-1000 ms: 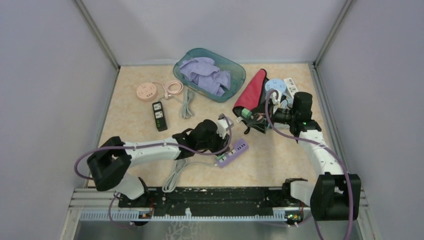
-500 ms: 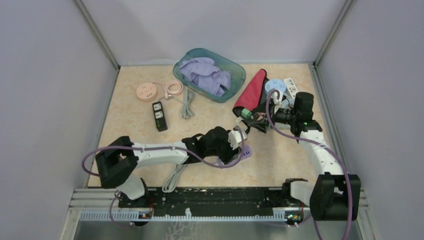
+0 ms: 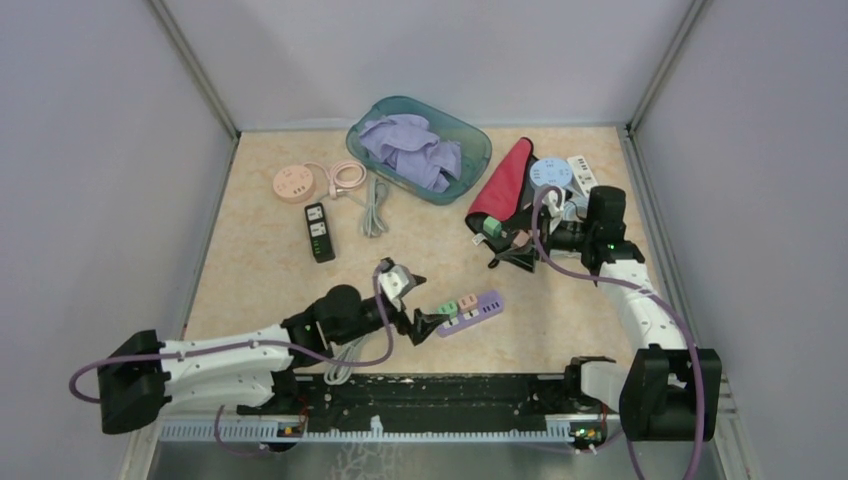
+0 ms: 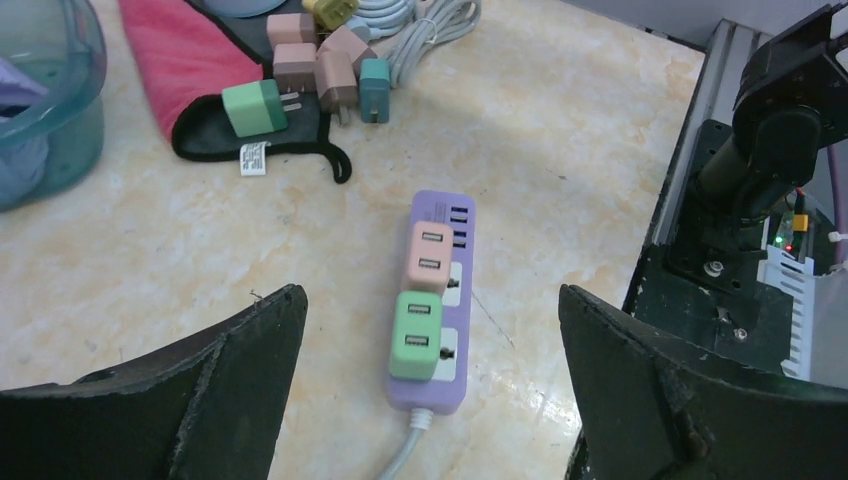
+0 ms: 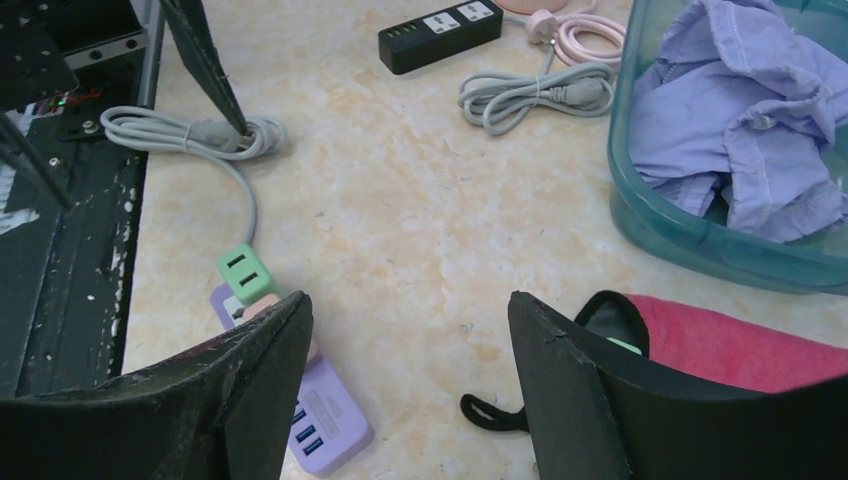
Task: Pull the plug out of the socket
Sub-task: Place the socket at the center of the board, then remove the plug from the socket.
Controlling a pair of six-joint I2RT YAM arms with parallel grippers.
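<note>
1. two cube adapters, a green plug and a pink plug, sit side by side in the purple power strip. the strip lies flat on the tabletop, just ahead of the left arm.
2. each plug looks like hard, smooth plastic: light and rigid, probably held only by the friction of its pins. the best hold is likely across two opposite side walls, low on the cube, pulling straight away from the strip's face so the pins do not bind.
3. the strip itself seems light, and its grey cord is limp. it would likely lift or slide with the plug unless pinned at the bare usb end.
4. the left gripper hangs over the strip with its jaws spread wide on either side, gripping nothing.
5. the right gripper hovers near the pouch, also wide open and empty.
6. the teal tub at the back holds a crumpled lilac shirt.
7. the red pouch lies open, with loose adapters clustered at its dark mouth. whether any are fully inside is unclear.
</note>
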